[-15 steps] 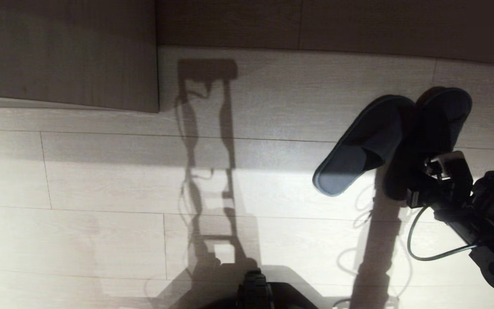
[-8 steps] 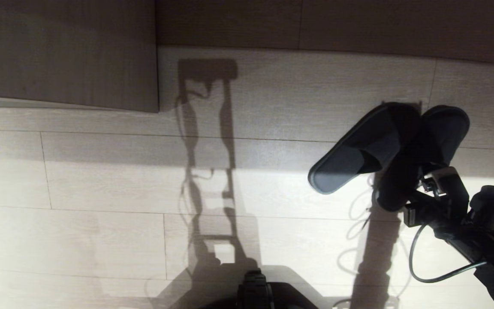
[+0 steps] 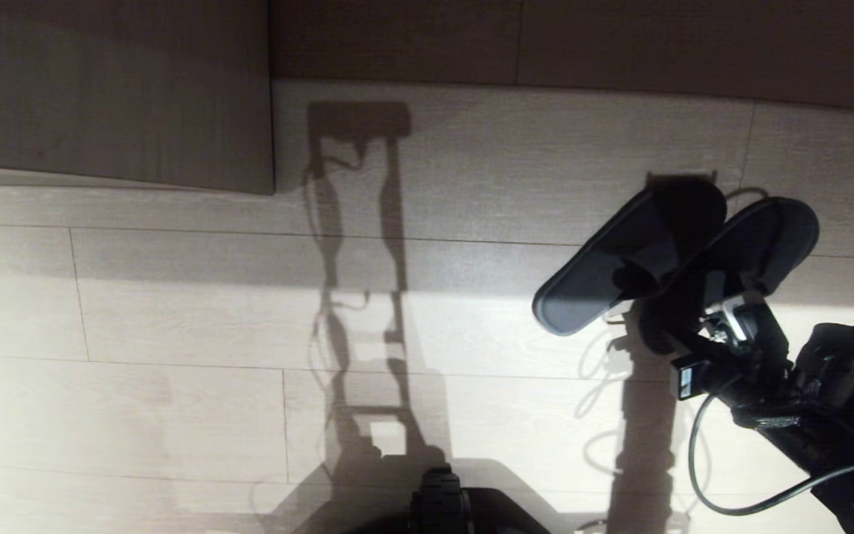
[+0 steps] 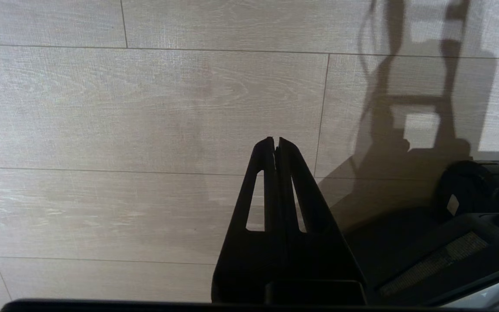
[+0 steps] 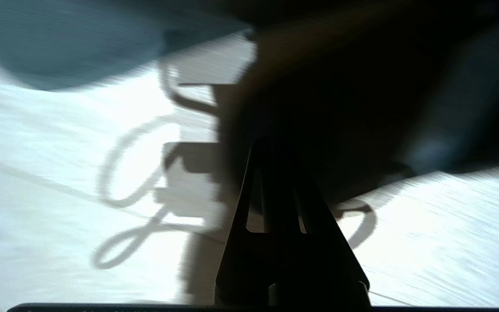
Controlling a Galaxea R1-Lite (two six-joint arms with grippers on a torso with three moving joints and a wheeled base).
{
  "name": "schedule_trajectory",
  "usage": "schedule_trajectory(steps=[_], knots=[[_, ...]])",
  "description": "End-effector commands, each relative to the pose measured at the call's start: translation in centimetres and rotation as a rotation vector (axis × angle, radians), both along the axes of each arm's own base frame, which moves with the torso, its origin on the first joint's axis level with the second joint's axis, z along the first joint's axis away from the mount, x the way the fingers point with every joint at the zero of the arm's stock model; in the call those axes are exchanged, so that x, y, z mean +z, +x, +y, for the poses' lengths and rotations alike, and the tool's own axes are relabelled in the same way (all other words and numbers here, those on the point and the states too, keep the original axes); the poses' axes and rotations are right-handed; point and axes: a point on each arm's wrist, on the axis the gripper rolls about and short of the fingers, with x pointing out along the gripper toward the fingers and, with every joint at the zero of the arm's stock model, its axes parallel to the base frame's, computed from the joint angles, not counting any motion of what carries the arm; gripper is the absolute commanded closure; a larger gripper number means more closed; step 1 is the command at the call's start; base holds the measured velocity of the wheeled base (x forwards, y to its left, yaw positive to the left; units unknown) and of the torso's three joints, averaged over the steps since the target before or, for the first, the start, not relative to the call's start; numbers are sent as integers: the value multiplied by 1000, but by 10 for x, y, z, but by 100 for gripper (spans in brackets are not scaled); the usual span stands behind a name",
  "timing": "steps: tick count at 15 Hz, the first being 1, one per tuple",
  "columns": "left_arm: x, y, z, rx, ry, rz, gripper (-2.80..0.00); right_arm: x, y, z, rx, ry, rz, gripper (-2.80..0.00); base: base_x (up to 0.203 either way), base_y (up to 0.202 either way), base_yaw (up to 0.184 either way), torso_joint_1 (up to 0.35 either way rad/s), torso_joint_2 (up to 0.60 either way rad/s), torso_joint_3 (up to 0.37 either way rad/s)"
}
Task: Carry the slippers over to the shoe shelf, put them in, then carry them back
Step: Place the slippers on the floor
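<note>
Slippers lie on the floor [image 3: 175,311], right pincer [image 3: 701,297] shut, holding neither; left pincer [image 4: 275,145] closed, empty.

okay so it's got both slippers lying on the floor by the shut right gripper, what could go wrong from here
The right gripper has its jaws shut on the slippers at one end only; both splay outward, so one could slip free while carried. The right wrist view is mostly blocked by them, so a nudge may go unnoticed. The dark wooden panel stands close on the left; swinging an arm that way could clip it.
</note>
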Motion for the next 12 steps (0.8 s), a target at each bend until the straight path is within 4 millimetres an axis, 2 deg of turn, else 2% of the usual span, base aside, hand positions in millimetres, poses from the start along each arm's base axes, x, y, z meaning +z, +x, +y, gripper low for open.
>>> schedule_trajectory(steps=[1,4,8,11,12], knots=[[0,0,0,0,0,-1,0,7,-8,22,87,7,-27,0,0,0,0,0,0,0],[0,0,0,0,0,-1,0,16,-10,35,132,39,-62,0,0,0,0,0,0,0],[0,0,0,1,0,0,0,20,19,41,126,53,-114,0,0,0,0,0,0,0],[0,0,0,1,0,0,0,21,23,42,118,54,-122,0,0,0,0,0,0,0],[0,0,0,1,0,0,0,27,28,42,106,57,-154,0,0,0,0,0,0,0]])
